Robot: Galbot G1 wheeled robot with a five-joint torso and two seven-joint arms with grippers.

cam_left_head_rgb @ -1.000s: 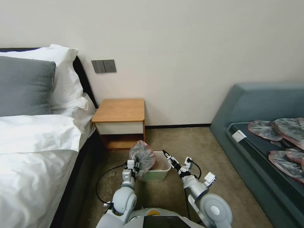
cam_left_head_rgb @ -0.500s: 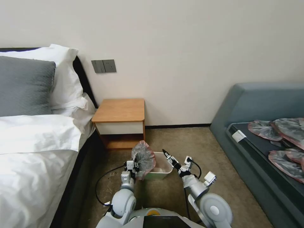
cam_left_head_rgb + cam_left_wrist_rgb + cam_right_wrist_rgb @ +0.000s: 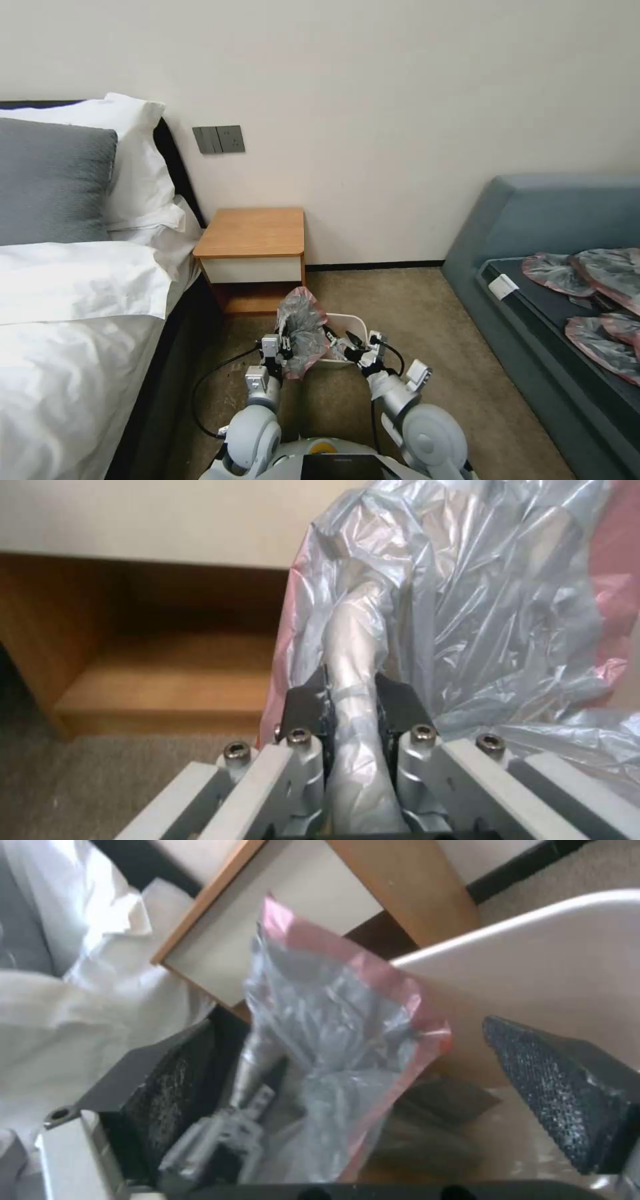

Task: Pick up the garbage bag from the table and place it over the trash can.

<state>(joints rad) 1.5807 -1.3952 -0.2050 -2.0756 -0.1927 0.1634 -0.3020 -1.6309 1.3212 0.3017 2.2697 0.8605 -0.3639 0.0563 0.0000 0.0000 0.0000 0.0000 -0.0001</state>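
Note:
The garbage bag [image 3: 301, 328], crinkly grey with a pinkish-red rim, hangs bunched above the left side of the trash can [image 3: 351, 327]. My left gripper [image 3: 285, 347] is shut on a twisted grey fold of the garbage bag [image 3: 467, 605], seen close in the left wrist view at the left gripper [image 3: 352, 700]. The can looks tilted, its cream inside showing. At the can's near rim my right gripper [image 3: 347, 343] stands open; in its wrist view the right gripper [image 3: 363, 1090] has the garbage bag [image 3: 333, 1030] between wide-apart fingers, untouched. The table [image 3: 253, 233] stands behind.
A bed with white linen [image 3: 73, 313] runs along the left. A blue-grey sofa [image 3: 533, 220] with several more bags [image 3: 593, 273] is on the right. A black cable [image 3: 207, 393] loops on the carpet by my left arm. Open carpet lies right of the can.
My right gripper has swung left to the can and the bag. The can has shifted and tilted, its cream inside now showing. The left gripper rose a little, still holding the bag.

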